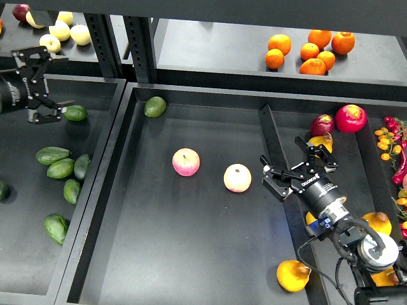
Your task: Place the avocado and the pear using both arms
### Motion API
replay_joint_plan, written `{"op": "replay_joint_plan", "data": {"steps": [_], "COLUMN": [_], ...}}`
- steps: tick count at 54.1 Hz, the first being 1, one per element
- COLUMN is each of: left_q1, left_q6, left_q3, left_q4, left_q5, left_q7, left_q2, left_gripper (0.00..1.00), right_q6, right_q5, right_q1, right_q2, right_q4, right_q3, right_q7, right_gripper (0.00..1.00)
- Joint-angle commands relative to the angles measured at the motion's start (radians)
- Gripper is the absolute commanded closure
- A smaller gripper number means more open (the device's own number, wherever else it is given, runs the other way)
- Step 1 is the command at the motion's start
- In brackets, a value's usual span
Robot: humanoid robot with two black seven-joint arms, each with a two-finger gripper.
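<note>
Several elongated dark-green avocados point(53, 154) lie in the left tray point(19, 254); none is held. A rounder avocado point(75, 113) lies just right of my left gripper point(63, 81), which hangs open and empty at the back of that tray. An orange-yellow pear point(293, 275) lies at the front right of the middle tray point(191, 254). More pears point(379, 222) lie in the right tray, partly hidden by my right arm. My right gripper point(287, 160) is open and empty over the divider between the middle and right trays.
Two pink-and-yellow apples point(186, 161) point(237, 178) and a round avocado point(154, 106) lie in the middle tray. Red apples point(351, 117) lie at the back right, oranges point(310, 49) and pale apples point(60, 30) on the back shelf, and chillies point(391, 140) at the right edge.
</note>
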Motion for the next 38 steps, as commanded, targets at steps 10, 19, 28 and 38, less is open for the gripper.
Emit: {"op": "replay_joint_plan", "data": {"steps": [10, 19, 28, 38], "left_q1": [0.158, 0.2, 0.208, 0.223], "left_q6": [0.0, 0.0, 0.0, 0.0], "left_q3": [-0.325, -0.416, -0.492, -0.548], "left_q4": [-0.013, -0.019, -0.02, -0.032], "left_q5": [-0.007, -0.008, -0.008, -0.008], "left_q7": [0.0, 0.0, 0.0, 0.0], "left_q2": [-0.267, -0.376, -0.467, -0.556], "left_gripper": [0.01, 0.01, 0.01, 0.01], "right_q6": [0.006, 0.01, 0.029, 0.03], "right_q5": [0.003, 0.005, 0.006, 0.009], "right_q1": [0.009, 0.017, 0.045, 0.094], "right_q2": [-0.143, -0.236, -0.333, -0.437], "right_q4": [0.004, 0.009, 0.014, 0.026], "right_q3": [-0.044, -0.084, -0.144, -0.214], "right_q7": [-0.033, -0.053, -0.066, -0.066], "right_gripper": [0.0, 0.0, 0.0, 0.0]}}
